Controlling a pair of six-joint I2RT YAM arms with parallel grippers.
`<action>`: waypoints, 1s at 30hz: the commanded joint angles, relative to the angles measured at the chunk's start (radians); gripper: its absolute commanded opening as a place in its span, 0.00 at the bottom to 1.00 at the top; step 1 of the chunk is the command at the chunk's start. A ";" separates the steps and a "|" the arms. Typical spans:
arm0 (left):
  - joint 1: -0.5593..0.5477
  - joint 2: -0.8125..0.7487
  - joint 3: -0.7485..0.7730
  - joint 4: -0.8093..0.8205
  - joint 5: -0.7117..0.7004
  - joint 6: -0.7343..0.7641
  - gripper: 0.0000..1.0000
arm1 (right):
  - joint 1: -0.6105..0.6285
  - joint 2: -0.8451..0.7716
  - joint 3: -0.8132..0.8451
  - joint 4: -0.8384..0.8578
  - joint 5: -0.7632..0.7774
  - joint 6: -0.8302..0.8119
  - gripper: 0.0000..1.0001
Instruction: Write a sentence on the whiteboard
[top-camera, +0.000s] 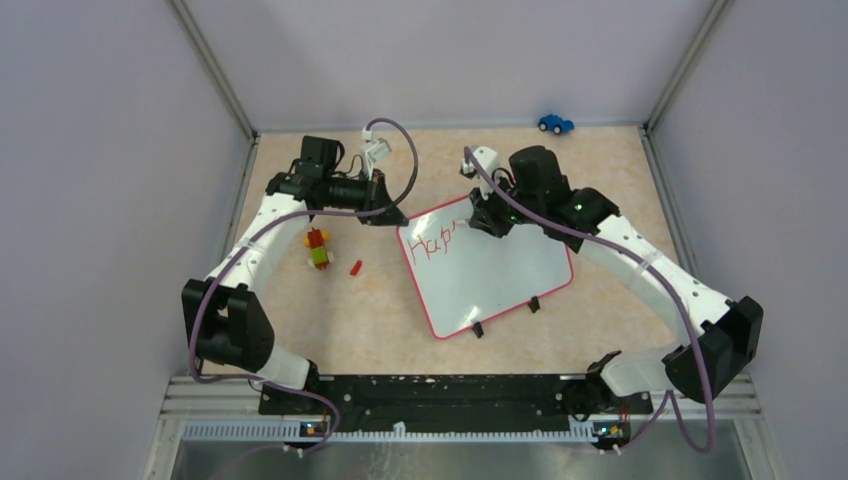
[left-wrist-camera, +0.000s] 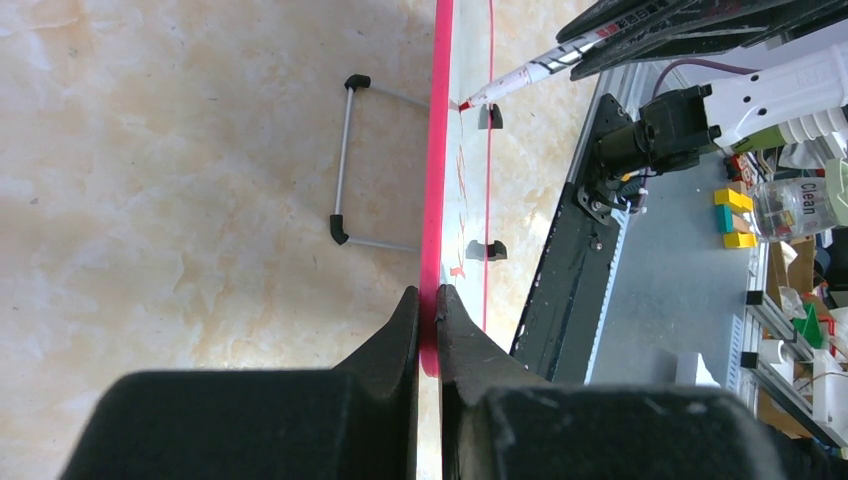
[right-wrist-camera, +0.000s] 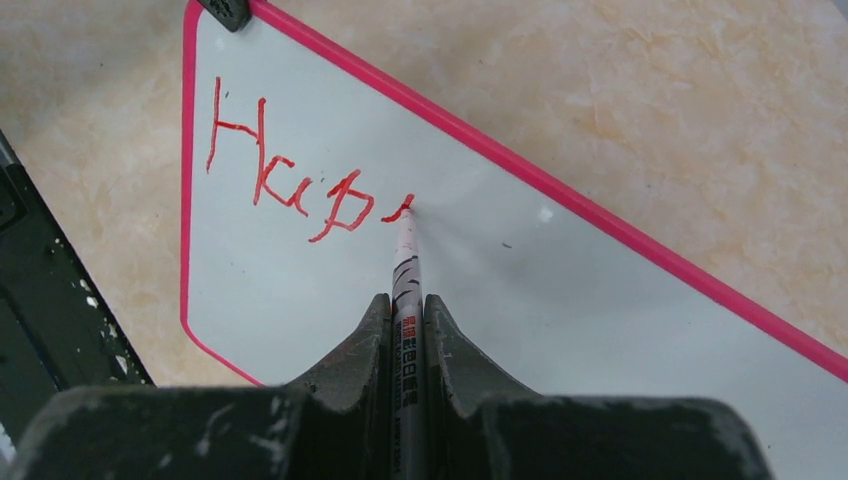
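- Red marker lettering, the sentence (right-wrist-camera: 300, 185), so far reads "Hap" plus the first stroke of a further letter. It sits near one corner of the whiteboard (right-wrist-camera: 520, 300).
- The whiteboard sits askew on the beige marbled table (top-camera: 380, 320), about midway between the two arms. Its two small black feet are on the edge nearest the arm bases.
- The left gripper (left-wrist-camera: 428, 300) has its jaws closed tight on the board's pink frame at the far left corner (in the wrist view the frame runs straight up from between the fingers).
- The right gripper (right-wrist-camera: 407, 305) has its jaws pinched around a marker (right-wrist-camera: 405, 250). The marker's red tip touches the board right at the end of the lettering.
- A small brick figure (top-camera: 318, 248) in red, yellow and green and a small red piece (top-camera: 355, 267) lie on the table to the left of the board, apart from it.
- A blue toy car (top-camera: 555, 123) stands at the table's far edge, well away from the board.
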 joint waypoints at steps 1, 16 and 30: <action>-0.035 0.003 -0.022 -0.035 0.001 0.025 0.00 | -0.011 -0.037 -0.049 0.011 0.006 0.003 0.00; -0.035 0.012 -0.016 -0.035 -0.001 0.024 0.00 | 0.036 -0.040 -0.115 0.007 -0.055 0.017 0.00; -0.037 0.008 -0.014 -0.040 -0.001 0.024 0.00 | 0.028 -0.070 -0.028 0.007 -0.075 0.033 0.00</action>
